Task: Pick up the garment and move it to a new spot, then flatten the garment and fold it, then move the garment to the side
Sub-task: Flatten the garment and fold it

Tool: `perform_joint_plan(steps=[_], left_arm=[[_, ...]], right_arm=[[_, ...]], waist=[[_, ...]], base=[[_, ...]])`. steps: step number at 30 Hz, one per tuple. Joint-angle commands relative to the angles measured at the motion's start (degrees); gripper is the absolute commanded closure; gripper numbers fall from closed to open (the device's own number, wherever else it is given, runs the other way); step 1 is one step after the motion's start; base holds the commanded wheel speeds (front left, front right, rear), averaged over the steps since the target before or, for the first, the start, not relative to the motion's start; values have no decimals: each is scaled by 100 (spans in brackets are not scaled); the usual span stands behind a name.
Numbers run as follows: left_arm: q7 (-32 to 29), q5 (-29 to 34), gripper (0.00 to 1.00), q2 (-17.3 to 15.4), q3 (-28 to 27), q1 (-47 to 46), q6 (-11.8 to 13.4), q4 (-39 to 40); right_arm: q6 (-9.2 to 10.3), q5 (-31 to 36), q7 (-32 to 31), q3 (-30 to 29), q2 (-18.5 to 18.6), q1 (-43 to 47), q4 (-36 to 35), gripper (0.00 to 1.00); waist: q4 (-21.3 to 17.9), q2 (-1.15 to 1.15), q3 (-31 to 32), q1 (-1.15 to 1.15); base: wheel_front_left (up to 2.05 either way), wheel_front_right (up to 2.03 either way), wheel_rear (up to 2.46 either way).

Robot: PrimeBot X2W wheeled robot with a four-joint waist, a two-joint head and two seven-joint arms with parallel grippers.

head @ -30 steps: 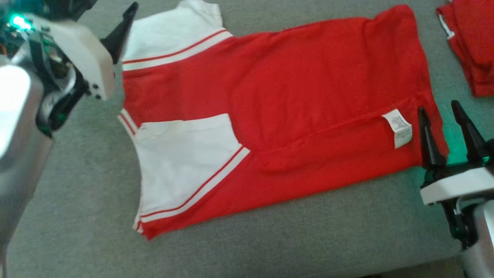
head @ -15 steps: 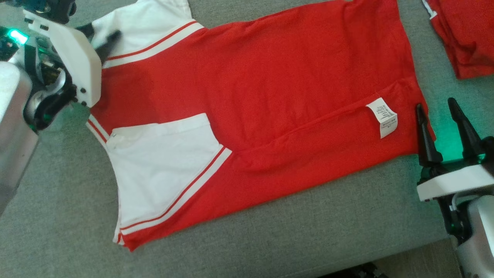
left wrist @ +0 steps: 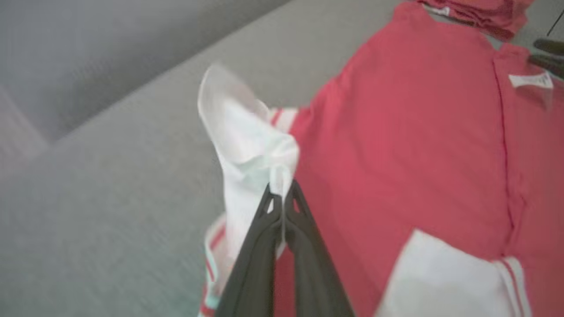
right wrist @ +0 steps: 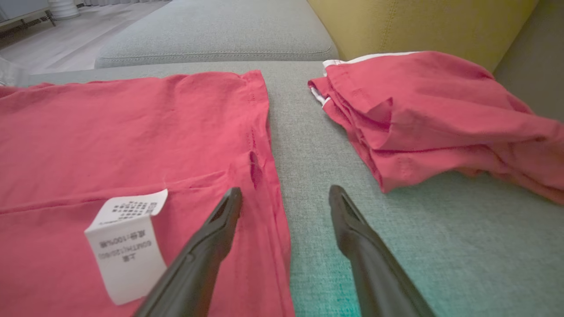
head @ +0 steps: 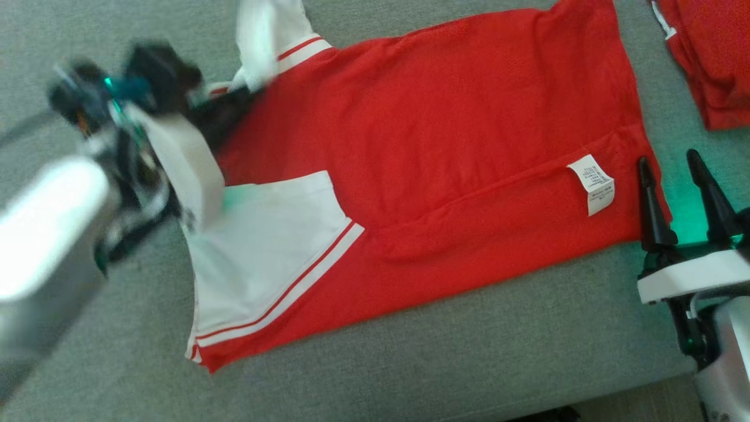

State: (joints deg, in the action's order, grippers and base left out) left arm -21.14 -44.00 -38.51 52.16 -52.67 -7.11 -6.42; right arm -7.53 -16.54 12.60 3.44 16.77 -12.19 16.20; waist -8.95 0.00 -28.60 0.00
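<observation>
I have one red garment [head: 457,146], with two red-striped white sleeves [head: 269,246] and one white label [head: 592,183], flat on the sofa [head: 469,351] between my two tools. My left tool [left wrist: 281,193] pinches the farther sleeve tight. My right tool [head: 669,158] gapes empty at the hem, with one red pile [right wrist: 432,119] beyond it.

The garment [head: 445,146] lies spread on the sofa seat [head: 439,363], sleeves toward the robot's left, hem toward its right. The far sleeve [head: 263,41] stands raised off the seat, pinched in the left gripper [left wrist: 281,193]; the near sleeve [head: 263,246] lies flat on the garment's body. The care label [head: 593,183] sits just inside the hem. The right gripper [head: 669,158] straddles the hem edge, one finger over the garment, one over the seat. A second garment [head: 709,58] lies farther right, apart, before the backrest [right wrist: 418,22].
</observation>
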Motion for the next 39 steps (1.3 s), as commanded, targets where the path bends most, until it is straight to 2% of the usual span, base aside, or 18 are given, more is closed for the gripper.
perform_joint_plan(steps=[1, 2, 5, 14, 21, 35, 36, 37, 38, 39], left_arm=[[-86, -83, 55, -326, -174, 118, 60, 240], [-144, -189, 0, -359, -178, 237, 122, 350], [-146, -392, 0, -476, -291, 408, 263, 609], [-90, -355, 0, -847, -647, 278, 609, 1120], [-190, -409, 0, -933, -660, 259, 622, 1202], [-320, -264, 0, -849, -508, 87, 557, 916], [-323, -270, 5, -841, -504, 78, 548, 905], [-323, -270, 5, -841, -504, 78, 548, 905], [-330, -277, 22, -833, -499, 68, 537, 899], [-337, -285, 53, -825, -496, 57, 528, 896]], right_arm=[[4, -33, 58, 37, 107, 121, -118, 0], [4, -32, 58, 32, 102, 124, -116, 0], [4, -31, 57, 40, 97, 100, -108, 0], [4, -60, 69, 91, 100, 12, -63, 0], [4, -100, 104, 124, 38, 6, -19, 0], [4, -126, 168, 201, -34, -117, 69, 0], [4, -123, 171, 197, -37, -118, 75, 0], [4, -123, 171, 197, -37, -118, 75, 0], [4, -120, 175, 191, -39, -117, 81, 0], [4, -116, 178, 184, -39, -115, 86, 0]], waist=[[25, 0, 10, 0], [39, 0, 11, 0], [70, 0, 5, 0], [53, 0, -5, 0], [-23, 0, -59, 0], [-127, 0, -179, 0], [-129, 0, -183, 0], [-129, 0, -183, 0], [-129, 0, -187, 0], [-128, 0, -191, 0]], base=[[0, 0, 0], [0, 0, 0], [0, 0, 0], [0, 0, 0], [0, 0, 0], [0, 0, 0], [0, 0, 0], [0, 0, 0], [0, 0, 0], [0, 0, 0]])
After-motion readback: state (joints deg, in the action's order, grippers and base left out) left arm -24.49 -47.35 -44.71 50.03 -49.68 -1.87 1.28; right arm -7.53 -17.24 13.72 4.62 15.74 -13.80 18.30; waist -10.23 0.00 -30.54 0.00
